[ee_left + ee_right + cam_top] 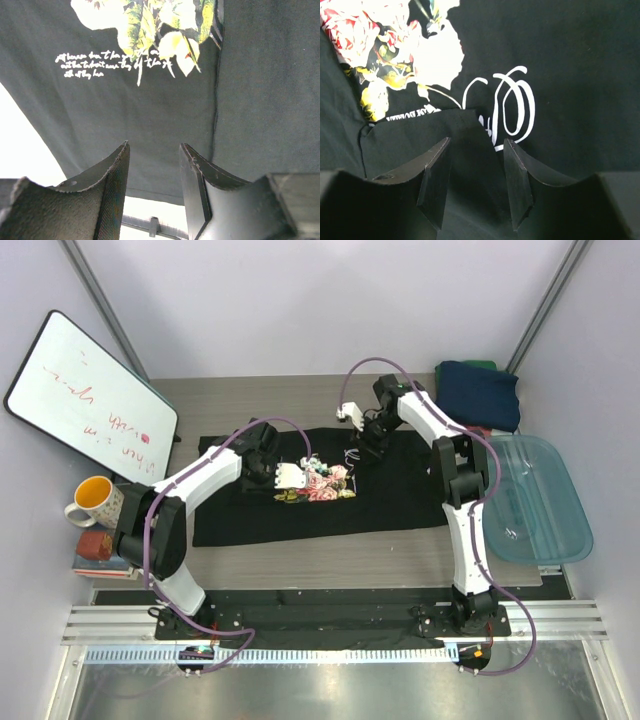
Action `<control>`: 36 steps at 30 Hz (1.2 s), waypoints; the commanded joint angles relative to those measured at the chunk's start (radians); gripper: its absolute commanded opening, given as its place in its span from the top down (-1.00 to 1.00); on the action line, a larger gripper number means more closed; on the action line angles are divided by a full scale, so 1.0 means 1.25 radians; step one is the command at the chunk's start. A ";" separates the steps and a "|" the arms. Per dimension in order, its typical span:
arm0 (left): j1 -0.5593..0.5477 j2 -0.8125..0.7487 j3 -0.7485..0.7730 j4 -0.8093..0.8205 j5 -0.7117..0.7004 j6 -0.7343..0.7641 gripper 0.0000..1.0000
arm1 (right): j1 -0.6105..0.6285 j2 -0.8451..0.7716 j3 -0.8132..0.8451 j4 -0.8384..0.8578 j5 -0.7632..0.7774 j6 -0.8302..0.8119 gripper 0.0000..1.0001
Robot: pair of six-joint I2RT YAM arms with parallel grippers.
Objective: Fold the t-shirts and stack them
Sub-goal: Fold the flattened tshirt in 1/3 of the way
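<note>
Black rose-print t-shirt (400, 500) lies flat; navy t-shirt (478, 393) folded.

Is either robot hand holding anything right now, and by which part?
Nothing visibly held: left hand and right hand are open above the black rose-print t-shirt.

Mug (92, 502) and whiteboard (90, 400) hem the left, tub (560, 490) the right; the table's (330, 555) near strip lies open.
</note>
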 commanded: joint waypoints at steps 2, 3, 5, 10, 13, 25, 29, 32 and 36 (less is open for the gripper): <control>-0.002 -0.022 0.004 0.016 0.004 0.005 0.10 | 0.011 -0.010 0.033 -0.023 -0.027 -0.028 -0.02; -0.002 -0.021 0.004 0.019 0.006 0.002 0.10 | 0.012 -0.010 0.033 -0.023 -0.025 -0.029 -0.02; -0.002 -0.021 0.006 0.018 0.008 0.003 0.10 | 0.018 -0.005 0.033 -0.021 -0.025 -0.030 -0.02; -0.002 -0.019 0.007 0.020 0.009 0.002 0.10 | 0.031 0.006 0.032 -0.020 -0.023 -0.030 -0.02; -0.002 -0.019 0.007 0.020 0.011 0.002 0.10 | 0.036 0.015 0.035 -0.012 -0.021 -0.031 -0.02; -0.002 -0.021 0.001 0.020 0.013 0.005 0.10 | 0.048 0.027 0.047 0.008 0.000 -0.023 0.95; -0.003 -0.017 0.002 0.021 0.013 0.007 0.10 | 0.051 0.012 0.048 0.010 -0.001 -0.028 0.98; -0.002 -0.015 0.004 0.023 0.018 0.008 0.10 | 0.057 -0.001 0.054 0.010 -0.002 -0.033 0.98; -0.002 -0.007 0.010 0.024 0.019 0.009 0.10 | 0.063 -0.021 0.048 0.010 -0.009 -0.047 0.98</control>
